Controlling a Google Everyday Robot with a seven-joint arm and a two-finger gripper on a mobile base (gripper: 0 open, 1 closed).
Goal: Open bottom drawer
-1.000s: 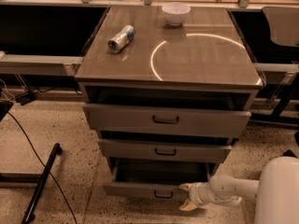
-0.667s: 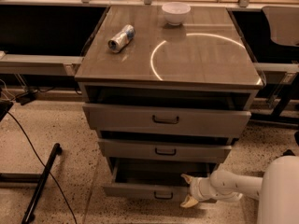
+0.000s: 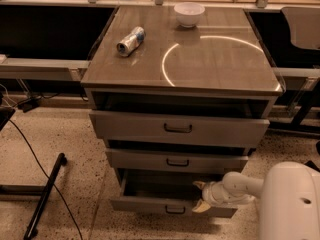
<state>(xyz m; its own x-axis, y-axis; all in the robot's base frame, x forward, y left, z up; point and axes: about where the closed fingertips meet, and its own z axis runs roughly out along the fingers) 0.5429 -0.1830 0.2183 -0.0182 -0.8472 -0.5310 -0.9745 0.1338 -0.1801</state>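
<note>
The bottom drawer (image 3: pixel 150 204) is the slimmest grey drawer front, at the foot of the cabinet, with a small dark bar handle (image 3: pixel 175 210). It stands pulled out towards me, its dark inside showing. My gripper (image 3: pixel 201 196) reaches in from the right on a white arm, at the drawer's right part just above the front panel. Its two pale fingers are spread apart, one above the front's top edge and one in front of the panel, holding nothing.
The mid drawer (image 3: pixel 177 161) and the wide top drawer (image 3: pixel 177 129) above are also pulled out a little. A can (image 3: pixel 131 40) lies on the cabinet top, and a white bowl (image 3: pixel 189 14) stands at its back. A black cable and stand leg (image 3: pixel 42 196) lie on the floor at left.
My gripper has moved left along the bottom drawer's front. The drawer itself has not visibly shifted.
</note>
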